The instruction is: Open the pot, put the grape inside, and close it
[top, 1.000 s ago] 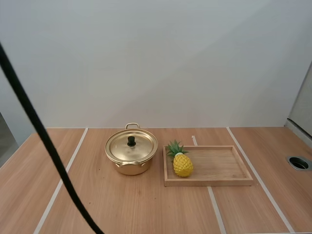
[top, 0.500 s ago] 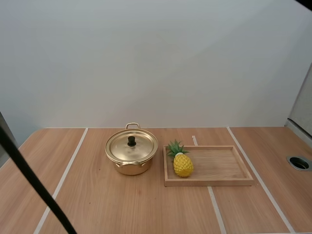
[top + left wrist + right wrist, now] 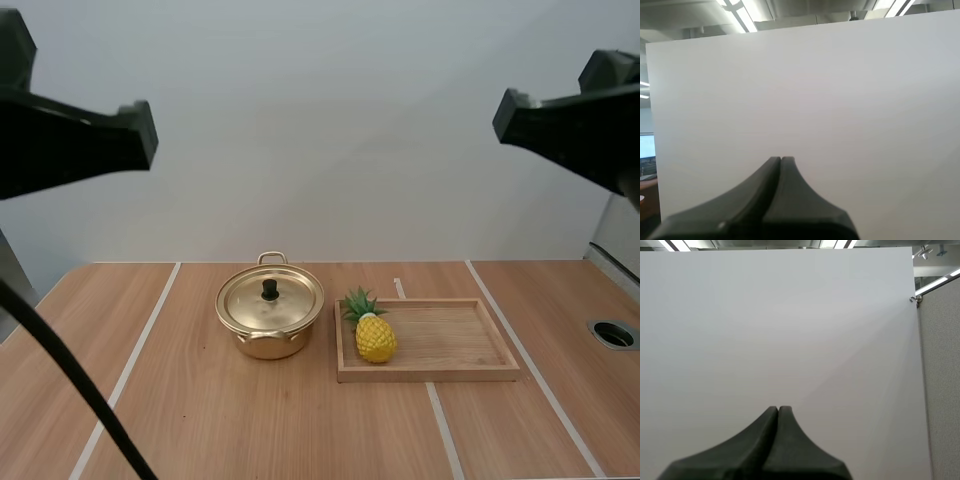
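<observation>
Step in hand: opening, not begun. Left tool point(image 3: 780, 159) closed on nothing, raised high at left. Pot point(image 3: 269, 318) mid-counter point(image 3: 200, 420), lid point(image 3: 270, 299) on. No grape: pineapple point(image 3: 375, 337) at tray's point(image 3: 430, 374) left end, just beside pot. Right tool point(image 3: 778, 408) closed too, high at right. Next, I judge: open left tool, descend on knob point(image 3: 270, 289). Room ample around pot; tray rim near, probably no obstacle.

Cropped by the high view's side edges, blurred: left arm point(image 3: 70, 145), right arm point(image 3: 580, 118). Hidden under the lid point(image 3: 290, 302): inside of the pot point(image 3: 268, 346). Cropped at near edge: tabletop point(image 3: 250, 430).
</observation>
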Tool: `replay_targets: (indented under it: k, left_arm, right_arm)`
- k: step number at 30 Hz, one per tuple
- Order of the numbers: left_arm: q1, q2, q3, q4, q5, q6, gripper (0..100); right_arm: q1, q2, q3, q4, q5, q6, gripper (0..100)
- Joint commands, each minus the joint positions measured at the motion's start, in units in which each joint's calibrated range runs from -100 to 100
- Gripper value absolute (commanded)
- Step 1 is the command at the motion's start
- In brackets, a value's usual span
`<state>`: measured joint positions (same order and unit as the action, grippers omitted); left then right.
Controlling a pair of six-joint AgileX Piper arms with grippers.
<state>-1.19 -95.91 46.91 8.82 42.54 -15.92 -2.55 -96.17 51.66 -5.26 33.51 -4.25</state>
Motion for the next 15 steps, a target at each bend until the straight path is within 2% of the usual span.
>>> replay_targets:
  k: [1, 8, 11, 15]
  left_arm:
    - [0.11, -0.7, 7.0, 0.5, -6.8, -0.7, 0]
    - [0.29, -0.7, 21.6, 0.5, -15.7, -6.0, 0]
    - [1.28, -1.5, 23.6, 0.5, -14.7, -6.0, 0]
    - [1.59, -4.1, 23.9, 0.4, -12.6, -6.0, 0]
  right_arm:
    - [0.1, -1.4, 4.4, -0.7, -5.4, 0.1, 0]
    - [0.1, -1.4, 15.1, -0.7, -14.4, 0.1, 0]
    - [0.1, -1.5, 18.0, -0.7, -14.4, 0.1, 0]
    - [0.1, -3.0, 20.8, -0.7, -13.8, 0.1, 0]
